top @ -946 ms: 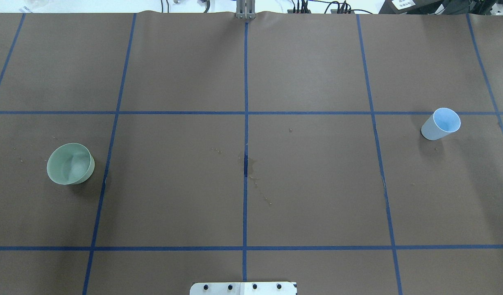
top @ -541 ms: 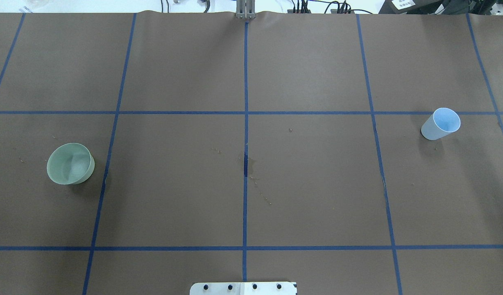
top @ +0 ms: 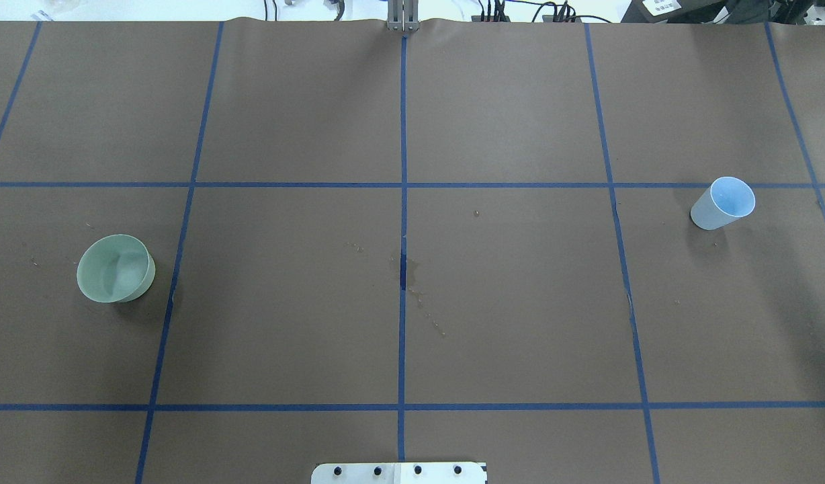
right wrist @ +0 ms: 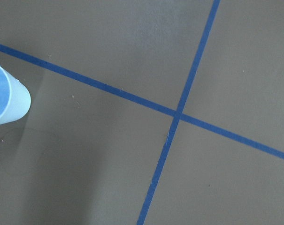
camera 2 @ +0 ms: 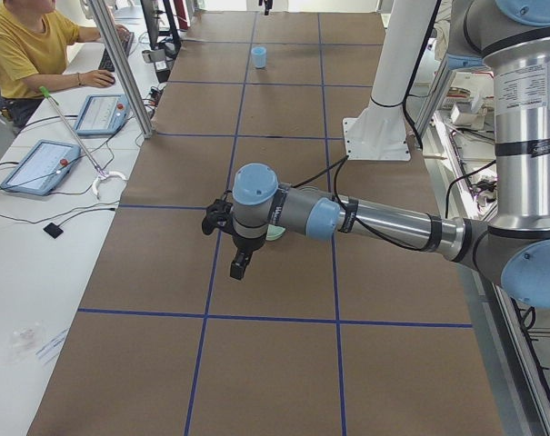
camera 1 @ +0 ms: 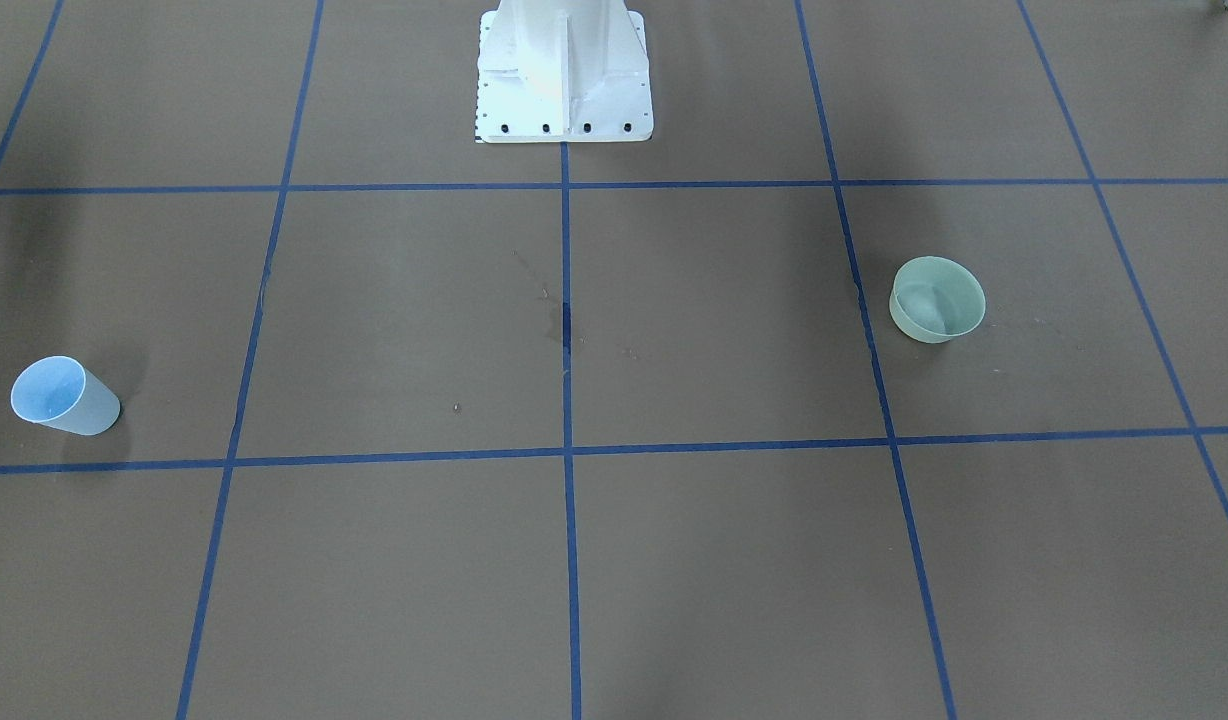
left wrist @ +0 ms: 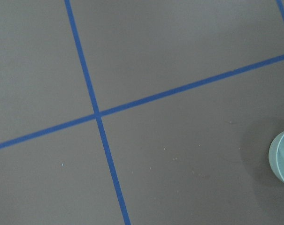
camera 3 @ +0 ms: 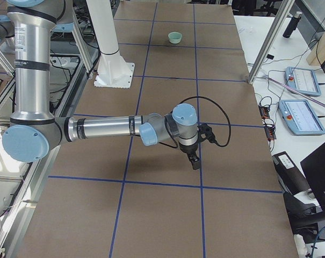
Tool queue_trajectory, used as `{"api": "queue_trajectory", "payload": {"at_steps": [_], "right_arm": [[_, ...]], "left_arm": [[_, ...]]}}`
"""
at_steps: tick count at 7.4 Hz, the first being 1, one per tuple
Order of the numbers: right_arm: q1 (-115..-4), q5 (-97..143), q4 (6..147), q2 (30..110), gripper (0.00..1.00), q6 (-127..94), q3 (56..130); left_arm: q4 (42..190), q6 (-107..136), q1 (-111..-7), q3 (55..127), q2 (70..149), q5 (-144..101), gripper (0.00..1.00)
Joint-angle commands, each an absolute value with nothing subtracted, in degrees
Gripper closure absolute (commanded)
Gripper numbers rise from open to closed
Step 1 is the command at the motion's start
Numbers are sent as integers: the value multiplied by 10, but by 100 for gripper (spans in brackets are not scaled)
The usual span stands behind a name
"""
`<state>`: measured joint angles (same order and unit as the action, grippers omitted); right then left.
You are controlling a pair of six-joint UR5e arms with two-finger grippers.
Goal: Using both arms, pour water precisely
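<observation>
Exterior left: left arm (camera 2: 393,223) horizontal, crosswise.

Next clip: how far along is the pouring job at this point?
Done: nothing visible. The blue cup and green bowl stand far apart, neither held. In hand: the left gripper hangs close by the bowl and the right gripper close by the cup, each vessel showing at its wrist view's edge. Left: grasping, bringing them together, pouring. I cannot make out water in either vessel.
</observation>
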<state>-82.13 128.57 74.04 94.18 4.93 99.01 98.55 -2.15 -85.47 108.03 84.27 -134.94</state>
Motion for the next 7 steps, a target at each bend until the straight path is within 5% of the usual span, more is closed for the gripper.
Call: {"api": "queue_trajectory", "payload": {"at_steps": [1, 7], "right_arm": [[-833, 1350, 733, 952, 0, 50, 989], [-834, 1355, 732, 959, 0, 25, 997]], "left_arm": [[1022, 15, -854, 1069, 875, -1352, 0], [1218, 375, -671, 1054, 848, -1308, 0]]}}
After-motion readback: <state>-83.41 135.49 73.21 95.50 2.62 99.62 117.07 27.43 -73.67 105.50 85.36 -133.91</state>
